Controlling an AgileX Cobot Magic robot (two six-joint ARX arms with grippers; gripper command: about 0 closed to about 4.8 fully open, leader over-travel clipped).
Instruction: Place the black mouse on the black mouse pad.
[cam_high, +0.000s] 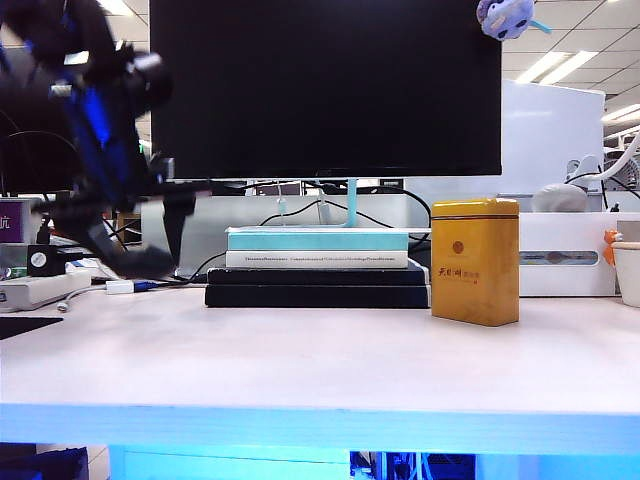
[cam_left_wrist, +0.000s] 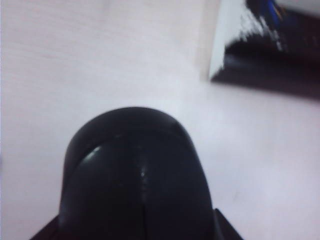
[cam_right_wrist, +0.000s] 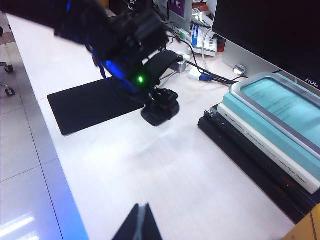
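My left gripper (cam_high: 138, 250) is shut on the black mouse (cam_high: 140, 263) and holds it just above the table at the left. In the left wrist view the mouse (cam_left_wrist: 137, 175) fills the lower middle, with a dark finger (cam_left_wrist: 225, 231) showing at each side of it. From the right wrist view, the mouse (cam_right_wrist: 159, 113) hangs under the left gripper (cam_right_wrist: 161, 102), just beside the near corner of the black mouse pad (cam_right_wrist: 92, 104). Only a pointed corner of the pad (cam_high: 25, 325) shows at the exterior view's left edge. My right gripper (cam_right_wrist: 141, 209) is shut and empty over bare table.
A stack of books on black slabs (cam_high: 317, 265) lies under the monitor (cam_high: 325, 85). A yellow tin (cam_high: 475, 260) stands to its right, with a white box (cam_high: 565, 255) behind it. A power strip (cam_high: 40, 288) and cables lie at the back left.
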